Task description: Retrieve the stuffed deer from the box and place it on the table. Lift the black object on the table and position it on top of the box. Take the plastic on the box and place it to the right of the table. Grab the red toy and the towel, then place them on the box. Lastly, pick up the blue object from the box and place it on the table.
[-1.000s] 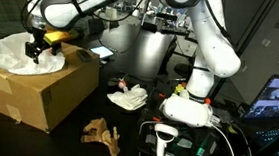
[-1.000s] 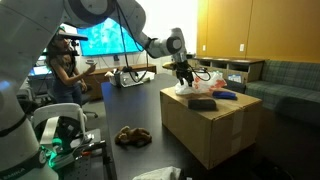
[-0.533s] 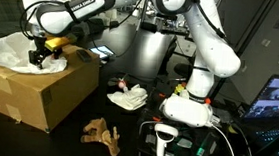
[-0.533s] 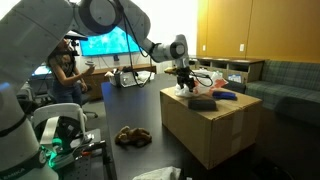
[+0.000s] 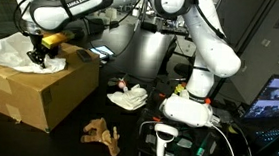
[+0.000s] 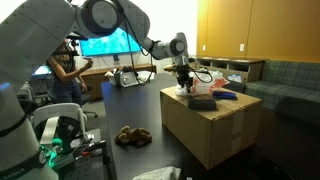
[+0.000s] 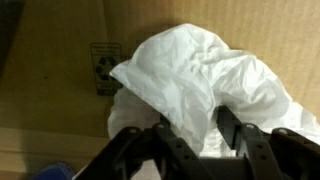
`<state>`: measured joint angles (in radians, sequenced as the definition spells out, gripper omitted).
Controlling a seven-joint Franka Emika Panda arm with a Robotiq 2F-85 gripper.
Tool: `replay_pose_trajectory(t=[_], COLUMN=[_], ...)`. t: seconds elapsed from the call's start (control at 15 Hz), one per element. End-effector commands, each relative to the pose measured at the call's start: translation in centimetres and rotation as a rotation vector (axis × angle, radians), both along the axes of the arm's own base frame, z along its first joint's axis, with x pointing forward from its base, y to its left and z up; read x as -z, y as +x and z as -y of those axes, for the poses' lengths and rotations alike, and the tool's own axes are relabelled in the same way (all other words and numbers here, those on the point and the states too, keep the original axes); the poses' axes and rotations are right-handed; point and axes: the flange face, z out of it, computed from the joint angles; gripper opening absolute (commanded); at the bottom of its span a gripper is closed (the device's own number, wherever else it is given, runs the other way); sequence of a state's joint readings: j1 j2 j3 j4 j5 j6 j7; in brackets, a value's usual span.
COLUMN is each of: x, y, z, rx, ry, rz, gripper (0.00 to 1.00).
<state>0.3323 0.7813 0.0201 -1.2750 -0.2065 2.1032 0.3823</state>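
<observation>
White crumpled plastic (image 5: 9, 50) (image 6: 196, 85) (image 7: 200, 70) lies on the top of the big cardboard box (image 5: 38, 98) (image 6: 215, 132). My gripper (image 5: 43, 50) (image 6: 184, 84) (image 7: 197, 135) is down on it. In the wrist view its fingers (image 7: 232, 130) stand partly closed with a fold of plastic bunched between them; whether they pinch it is unclear. The stuffed deer (image 5: 102, 133) (image 6: 130, 136) lies on the dark table (image 5: 141, 63) (image 6: 125, 108). The towel (image 5: 128, 98) lies beside the box with something reddish (image 5: 123, 86) on it. A dark object (image 6: 203, 102) and the blue object (image 6: 226, 95) rest on the box.
A white hand controller stands at the table's front by the robot base (image 5: 187, 110). An open laptop (image 5: 278, 99) is at the right edge of exterior view 1. A person (image 6: 65, 70) stands behind the table before a screen.
The gripper has dropped a little onto the plastic on the box, and its jaws have narrowed around a fold of it. Nothing else has moved.
</observation>
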Motion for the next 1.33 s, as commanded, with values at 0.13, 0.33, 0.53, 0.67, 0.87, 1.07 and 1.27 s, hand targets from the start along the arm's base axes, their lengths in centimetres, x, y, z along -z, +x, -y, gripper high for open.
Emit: replay_pose_trajectory(t=[0.13,0.33,0.53,0.67,0.87,1.07,1.27], x=[-1.9,-3.6,-5.8,-7.6,-9.6,-11.0,-11.2], y=[-0.9,-2.3,-4.4,-6.0,-8.5,-10.8,-13.1], z=[-1.6,-2.8,-3.6,-3.5,-1.2,2.6,7.7], rx=[-0.048,-0.081,-0.109,-0.085,0.045,0.211,0.384], ry=[-0.06,-0.095,-0.131,-0.151,-0.149,-0.115,-0.076], rz=[0.016,0.053,0.1,0.143,0.197,0.219,0.218], gripper=[0.11,0.05,0.1,0.11,0.1,0.1,0.1])
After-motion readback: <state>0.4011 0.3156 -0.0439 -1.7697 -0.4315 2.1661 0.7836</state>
